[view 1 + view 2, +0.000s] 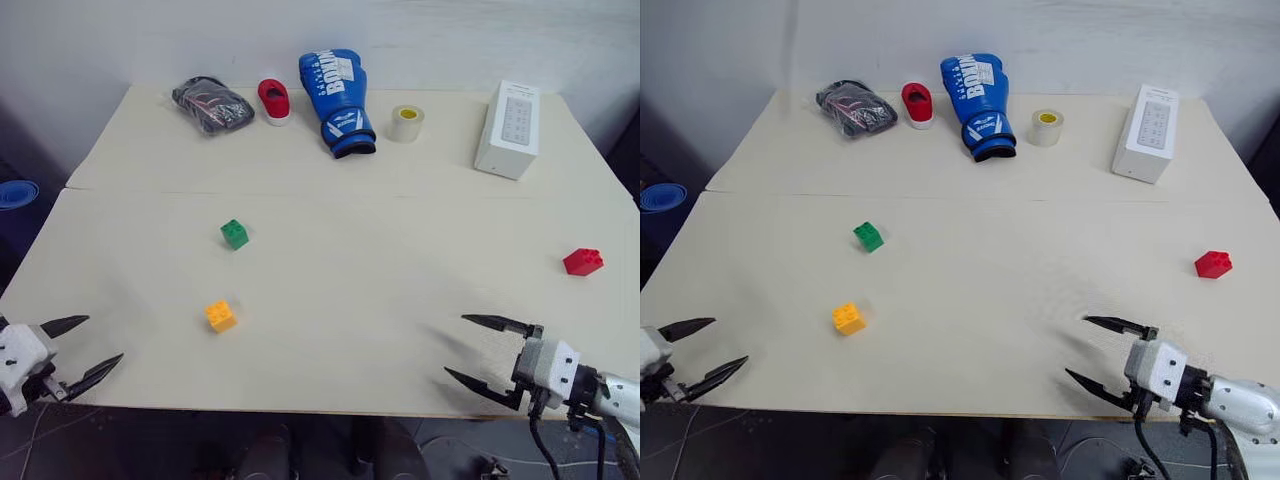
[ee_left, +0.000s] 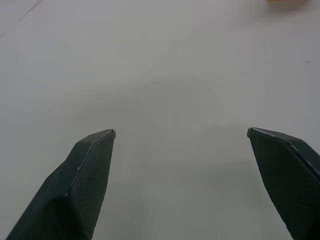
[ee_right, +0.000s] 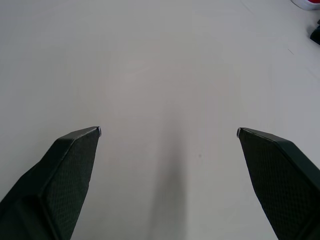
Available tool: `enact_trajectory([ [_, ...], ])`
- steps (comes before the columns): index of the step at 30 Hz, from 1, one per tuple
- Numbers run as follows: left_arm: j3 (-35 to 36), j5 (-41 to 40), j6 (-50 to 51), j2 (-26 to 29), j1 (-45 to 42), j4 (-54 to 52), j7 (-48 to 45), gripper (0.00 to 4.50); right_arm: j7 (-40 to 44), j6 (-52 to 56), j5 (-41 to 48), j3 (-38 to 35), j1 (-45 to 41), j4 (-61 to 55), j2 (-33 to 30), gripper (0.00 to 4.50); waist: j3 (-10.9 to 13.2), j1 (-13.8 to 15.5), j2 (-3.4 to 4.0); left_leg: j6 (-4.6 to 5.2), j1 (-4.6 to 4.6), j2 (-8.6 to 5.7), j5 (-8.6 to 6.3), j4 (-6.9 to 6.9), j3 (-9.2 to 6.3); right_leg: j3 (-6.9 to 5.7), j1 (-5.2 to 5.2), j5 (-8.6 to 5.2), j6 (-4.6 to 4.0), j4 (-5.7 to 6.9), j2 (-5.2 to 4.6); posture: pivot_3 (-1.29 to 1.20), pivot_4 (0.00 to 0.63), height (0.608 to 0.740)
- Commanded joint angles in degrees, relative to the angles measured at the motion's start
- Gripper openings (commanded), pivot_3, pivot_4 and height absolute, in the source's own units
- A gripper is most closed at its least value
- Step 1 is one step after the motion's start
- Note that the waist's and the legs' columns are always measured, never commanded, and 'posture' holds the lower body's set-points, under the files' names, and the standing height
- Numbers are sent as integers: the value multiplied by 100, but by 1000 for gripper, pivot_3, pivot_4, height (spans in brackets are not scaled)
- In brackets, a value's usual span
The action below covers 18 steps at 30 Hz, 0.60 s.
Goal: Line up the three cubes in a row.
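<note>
Starting from scratch: none of the three cubes is lined up yet. Landmark is the green cube [image 1: 234,234], sitting left of the table's [image 1: 400,300] middle. Yellow-orange cube [image 1: 221,316] lies near it, toward the robot and slightly left. Red cube [image 1: 583,262] is well apart, far off to its right near the table edge. Left gripper [image 1: 82,349] hovers at the near left corner, jaws spread wide, empty. Right gripper [image 1: 483,349] hovers at the near edge, right of green, jaws likewise wide, empty. Judgement: build the row on green and yellow-orange, since they are already close. Right arm fetches red; approach from above, fingers straddling its flat sides, close squarely so the studded block does not twist out.
</note>
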Motion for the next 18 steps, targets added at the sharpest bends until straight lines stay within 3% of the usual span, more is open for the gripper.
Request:
enact_trajectory([
  [1,-59,-22,-158,180,-140,184,-189,4461,-233,-37,61,-161,101,-79,109,4500,0,-4,0,0,0,0,0,0,0,0,0,0,0,0,0,0,150,740],
  [6,-528,-569,1110,361,-641,-322,-451,4461,-951,699,536,-754,351,-478,345,4500,0,19,0,-1,1,0,3,1,2,3,0,0,0,8,-1,0,150,740],
  [9,-1124,-1329,2105,496,-990,-1318,-953,4461,-1481,1127,849,-1553,951,-677,640,4500,-1,120,-2,-2,-1,-1,3,1,-3,1,0,0,0,9,-1,0,150,740],
  [12,-1845,-1716,2797,383,-1561,-2333,-803,4461,-2098,1354,987,-2161,1506,-679,1230,4500,-3,165,1,-4,-1,-3,3,1,-6,2,6,0,0,21,0,0,150,740],
  [18,-2732,-1511,2813,-19,-2618,-2532,-772,4461,-2846,1283,815,-2336,1887,-590,2200,4500,-9,11,19,-19,8,-2,11,-3,7,33,10,-1,0,21,18,0,150,740],
])
